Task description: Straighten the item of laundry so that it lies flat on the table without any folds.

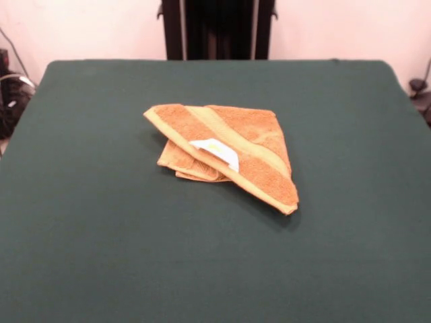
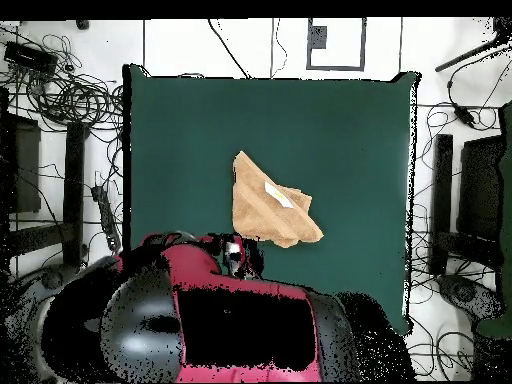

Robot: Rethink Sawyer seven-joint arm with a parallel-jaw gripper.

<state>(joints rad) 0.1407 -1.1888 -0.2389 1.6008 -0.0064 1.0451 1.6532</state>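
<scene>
The orange-tan towel [image 1: 252, 145] lies folded over itself near the middle of the green table [image 1: 81, 235]. A paler band runs diagonally across its top layer. The white label [image 1: 217, 150] shows on the upper fold, and lower layers stick out at its left. In the overhead view the towel [image 2: 262, 210] is a rough triangle with its label [image 2: 279, 196] on top. The red and black arm [image 2: 200, 290] is drawn back at the table's edge by the base. Its gripper end [image 2: 237, 255] is high above the table and does not touch the towel. The front view shows no gripper.
The black pedestal [image 1: 217, 28] stands behind the table's far edge. Cables and dark equipment [image 2: 60, 95] lie on the floor on both sides of the table [image 2: 180, 130].
</scene>
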